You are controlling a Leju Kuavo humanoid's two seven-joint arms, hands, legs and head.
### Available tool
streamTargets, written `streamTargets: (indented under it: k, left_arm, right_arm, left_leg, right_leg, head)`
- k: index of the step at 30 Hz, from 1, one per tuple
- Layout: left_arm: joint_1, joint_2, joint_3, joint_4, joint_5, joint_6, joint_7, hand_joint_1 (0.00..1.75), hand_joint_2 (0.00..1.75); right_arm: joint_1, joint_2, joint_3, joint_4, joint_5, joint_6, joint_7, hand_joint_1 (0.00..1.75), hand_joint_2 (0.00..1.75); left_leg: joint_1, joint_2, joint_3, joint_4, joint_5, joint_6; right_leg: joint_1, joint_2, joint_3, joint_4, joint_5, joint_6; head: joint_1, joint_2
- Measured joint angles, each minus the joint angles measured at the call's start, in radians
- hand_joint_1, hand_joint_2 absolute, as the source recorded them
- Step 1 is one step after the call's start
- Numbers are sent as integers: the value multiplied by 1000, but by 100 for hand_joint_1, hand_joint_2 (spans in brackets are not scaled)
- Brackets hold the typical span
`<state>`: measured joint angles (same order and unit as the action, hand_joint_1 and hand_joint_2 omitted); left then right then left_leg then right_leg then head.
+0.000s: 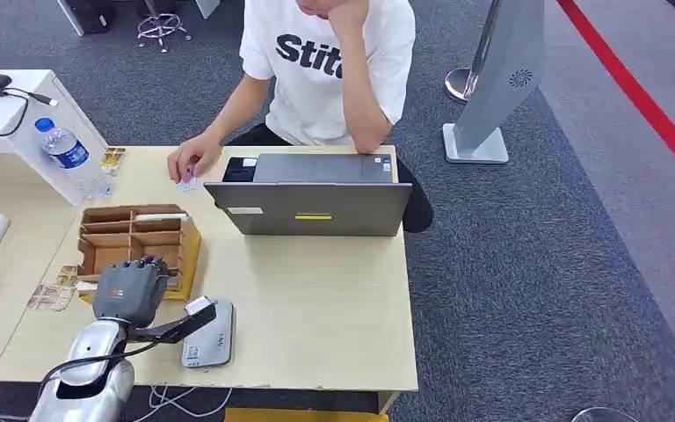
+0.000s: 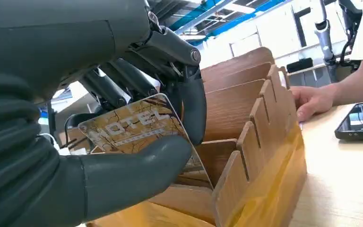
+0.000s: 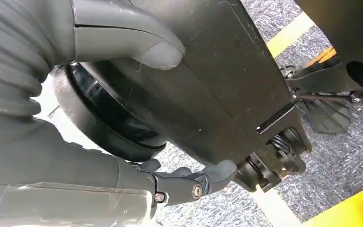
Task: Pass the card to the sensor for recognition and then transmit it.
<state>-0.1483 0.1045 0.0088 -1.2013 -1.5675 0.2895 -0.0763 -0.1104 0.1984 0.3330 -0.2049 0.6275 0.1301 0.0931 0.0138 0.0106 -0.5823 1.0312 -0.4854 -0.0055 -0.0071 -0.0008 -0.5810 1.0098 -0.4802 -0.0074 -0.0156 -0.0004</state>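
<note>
- The left arm (image 1: 88, 369) is reaching forward from below, and the left hand (image 1: 129, 290) is held about level with its fingers curled.
- In the left wrist view, the thick thumb (image 2: 137, 172) and the dark fingers (image 2: 123, 87) are pinching a card (image 2: 132, 127) between them.
- The right hand (image 3: 123, 71) is hanging low beside the robot's body, its fingers (image 3: 194, 182) loosely apart and holding nothing.

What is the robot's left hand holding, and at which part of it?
The left hand holds a hotel card at one end, thumb on its printed face, fingers behind it, above the wooden organizer.
</note>
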Motion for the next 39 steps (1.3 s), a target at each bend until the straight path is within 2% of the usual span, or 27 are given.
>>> streamTargets:
  k: [6,8,12,15,19,39]
  left_arm:
    - [0,-1,3,-15,7,28,-18,175,175]
    - [-1,-6,6,-47,12,61,-29,175,175]
    - [-16,-13,18,-127,22,84,-37,175,175]
    - [-23,-19,19,-191,30,92,-42,175,175]
    - [-25,-22,20,-224,32,93,-42,175,175]
    - [-25,-28,21,-251,32,93,-42,175,175]
  right_arm:
    - [0,0,0,0,0,1,-3,0,175]
    - [0,0,1,0,0,5,-8,0,175]
    - [0,-2,3,0,0,11,-17,0,175]
    - [0,-2,4,0,0,13,-20,0,175]
    - [0,-2,4,0,0,13,-21,0,175]
    - [0,-3,4,0,0,14,-21,0,175]
  left_leg:
    - [0,0,0,0,0,0]
    - [0,0,0,0,0,0]
    - [0,0,0,0,0,0]
    - [0,0,0,0,0,0]
    - [0,0,0,0,0,0]
    - [0,0,0,0,0,0]
  right_leg:
    - [0,0,0,0,0,0]
    - [0,0,0,0,0,0]
    - [0,0,0,0,0,0]
    - [0,0,0,0,0,0]
    - [0,0,0,0,0,0]
    - [0,0,0,0,0,0]
  head:
    - [0,0]
    - [0,0]
    - [0,0]
    - [0,0]
    - [0,0]
    - [0,0]
